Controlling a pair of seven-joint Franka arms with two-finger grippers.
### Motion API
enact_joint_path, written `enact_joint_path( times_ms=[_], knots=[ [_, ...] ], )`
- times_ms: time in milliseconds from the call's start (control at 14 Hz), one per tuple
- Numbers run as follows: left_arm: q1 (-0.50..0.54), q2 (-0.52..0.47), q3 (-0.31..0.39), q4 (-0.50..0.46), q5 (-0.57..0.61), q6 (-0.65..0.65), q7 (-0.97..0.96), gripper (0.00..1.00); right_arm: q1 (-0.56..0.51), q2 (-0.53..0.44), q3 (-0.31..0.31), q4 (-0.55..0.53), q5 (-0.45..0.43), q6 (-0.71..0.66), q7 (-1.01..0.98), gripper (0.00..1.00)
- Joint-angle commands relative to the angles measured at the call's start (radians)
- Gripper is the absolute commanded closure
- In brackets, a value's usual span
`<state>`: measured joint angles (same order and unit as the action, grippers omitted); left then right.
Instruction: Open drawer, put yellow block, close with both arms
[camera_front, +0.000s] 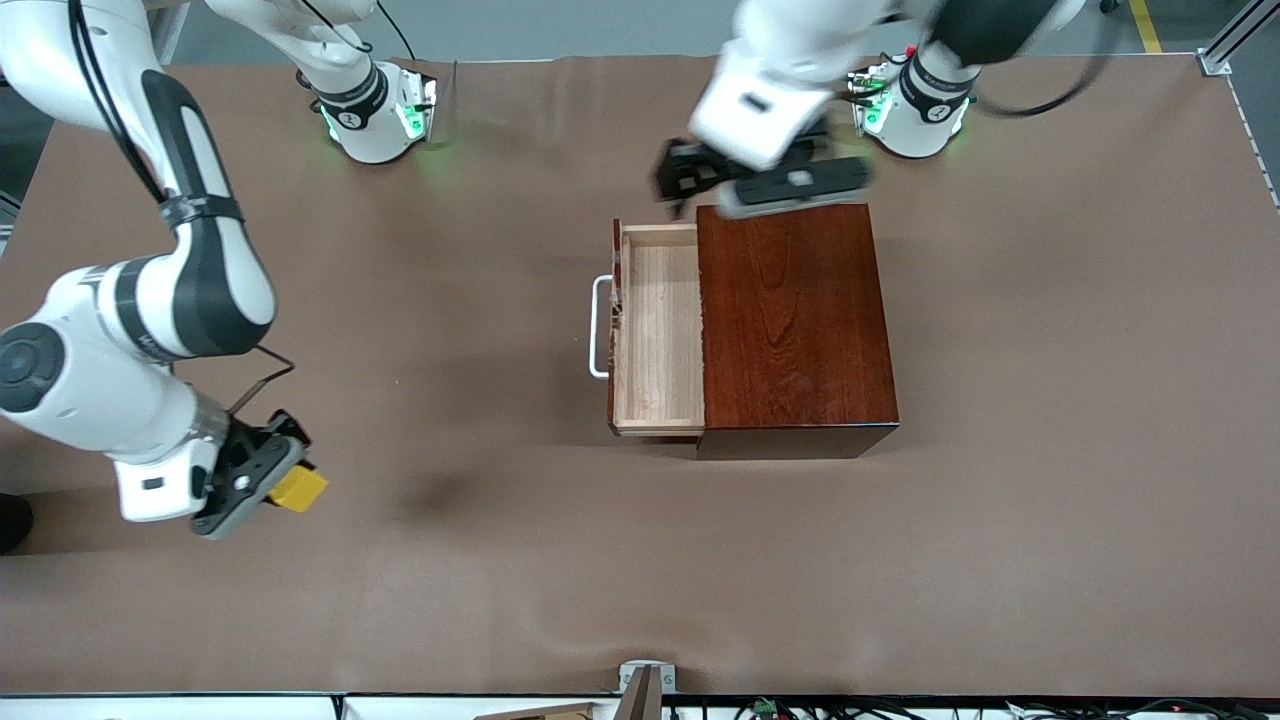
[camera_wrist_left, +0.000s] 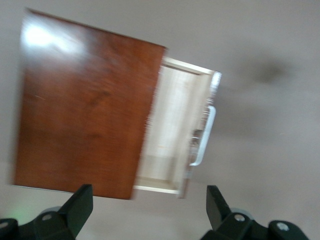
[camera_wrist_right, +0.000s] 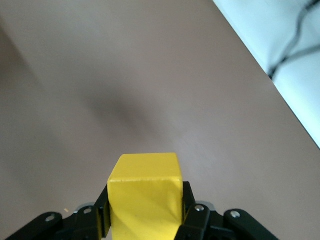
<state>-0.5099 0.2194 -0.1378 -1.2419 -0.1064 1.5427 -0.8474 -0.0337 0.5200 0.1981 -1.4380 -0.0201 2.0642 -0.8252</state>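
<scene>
The yellow block (camera_front: 300, 489) is clamped between the fingers of my right gripper (camera_front: 278, 482), held above bare table toward the right arm's end. In the right wrist view the yellow block (camera_wrist_right: 145, 192) fills the right gripper (camera_wrist_right: 145, 212), with black fingers (camera_wrist_right: 192, 210) pressed on both sides. The drawer (camera_front: 657, 330) stands pulled out of the dark reddish-brown box (camera_front: 795, 315), its light-wood tray empty and its white handle (camera_front: 600, 327) pointing toward the right arm's end. My left gripper (camera_front: 790, 192) hovers over the box's edge nearest the bases. Its fingers (camera_wrist_left: 80, 205) are spread wide with nothing between them, and below them lie the box (camera_wrist_left: 85, 110) and drawer (camera_wrist_left: 172, 135).
Brown paper covers the table (camera_front: 500, 600). Two green-lit arm bases (camera_front: 375, 115) stand along the edge farthest from the front camera. A small metal bracket (camera_front: 645, 680) and cables sit at the edge nearest that camera. The table's edge (camera_wrist_right: 260, 65) runs close to the right gripper.
</scene>
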Motion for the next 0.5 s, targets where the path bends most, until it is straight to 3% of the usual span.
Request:
enact_joint_path(
  times_ms=[0, 214, 429],
  knots=[
    [0.140, -0.064, -0.008, -0.056, 0.033, -0.058, 0.231, 0.00, -0.006, -0.023, 0.088, -0.016, -0.004, -0.010, -0.014, 1.00],
    [0.295, -0.086, -0.009, -0.085, 0.040, -0.062, 0.391, 0.00, 0.017, -0.018, 0.173, -0.016, -0.017, -0.021, -0.014, 1.00],
    [0.399, -0.086, -0.013, -0.116, 0.040, -0.046, 0.447, 0.00, 0.138, -0.005, 0.173, 0.008, -0.023, -0.026, -0.018, 1.00]
  ],
)
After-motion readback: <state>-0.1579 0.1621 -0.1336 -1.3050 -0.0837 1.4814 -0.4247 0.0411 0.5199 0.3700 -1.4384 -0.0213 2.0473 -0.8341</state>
